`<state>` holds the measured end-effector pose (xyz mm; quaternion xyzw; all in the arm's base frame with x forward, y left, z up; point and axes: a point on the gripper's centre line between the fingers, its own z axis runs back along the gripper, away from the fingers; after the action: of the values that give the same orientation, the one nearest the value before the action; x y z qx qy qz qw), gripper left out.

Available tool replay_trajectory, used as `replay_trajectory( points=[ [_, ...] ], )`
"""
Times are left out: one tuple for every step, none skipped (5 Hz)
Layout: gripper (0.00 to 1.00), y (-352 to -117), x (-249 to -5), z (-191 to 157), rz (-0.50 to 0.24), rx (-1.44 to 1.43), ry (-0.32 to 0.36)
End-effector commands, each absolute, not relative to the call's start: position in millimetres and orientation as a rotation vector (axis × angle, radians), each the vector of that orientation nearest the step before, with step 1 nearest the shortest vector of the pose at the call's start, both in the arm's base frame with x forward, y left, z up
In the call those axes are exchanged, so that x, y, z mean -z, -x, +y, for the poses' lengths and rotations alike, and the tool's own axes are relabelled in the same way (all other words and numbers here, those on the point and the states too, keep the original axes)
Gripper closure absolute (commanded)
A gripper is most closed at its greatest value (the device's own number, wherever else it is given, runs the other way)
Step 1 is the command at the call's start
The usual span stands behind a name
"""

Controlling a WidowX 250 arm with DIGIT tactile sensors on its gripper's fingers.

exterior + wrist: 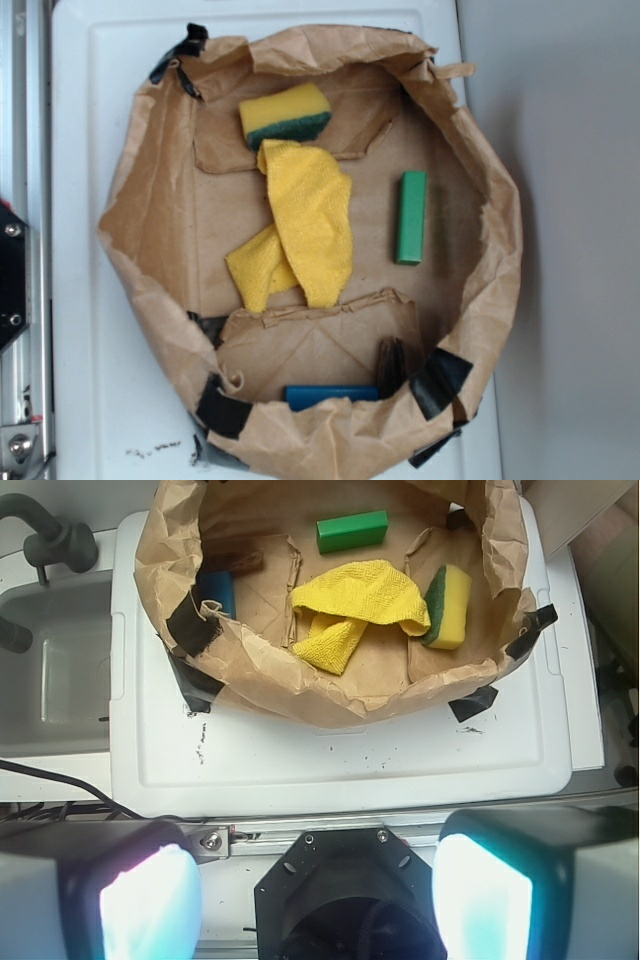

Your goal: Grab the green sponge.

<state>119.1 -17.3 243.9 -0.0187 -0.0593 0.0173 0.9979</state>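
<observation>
With the gripper (315,895) held well back, jaws apart and empty, the green sponge (285,115) at the paper bag's (480,180) far wall, touching the yellow cloth (305,235), is best approached from above.

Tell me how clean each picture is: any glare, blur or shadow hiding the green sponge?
Exterior view: soft, even light, slightly fuzzy overall; the green sponge is plainly visible, unshadowed. Wrist view: the sponge is sharp beside the yellow cloth; the gripper at the bottom edge is blurred, its two jaws blown out to a bright glow.
</observation>
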Motion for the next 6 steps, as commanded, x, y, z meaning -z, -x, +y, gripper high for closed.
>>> replay_trajectory(
  points=[
    [0.0,-119.1,-243.9,-17.3,-0.119,-0.035,0.037],
    [0.0,-150.5,-235.5,-17.6,-0.151,-0.105,0.034],
    [0.0,-183.9,-225.8,0.2,-0.172,-0.21,0.015],
    [0.0,-220.3,-209.2,31.0,-0.181,-0.312,-0.019],
    [0.0,-220.3,-209.2,31.0,-0.181,-0.312,-0.019],
    [0.0,-220.3,-209.2,31.0,-0.181,-0.312,-0.019]
  ],
)
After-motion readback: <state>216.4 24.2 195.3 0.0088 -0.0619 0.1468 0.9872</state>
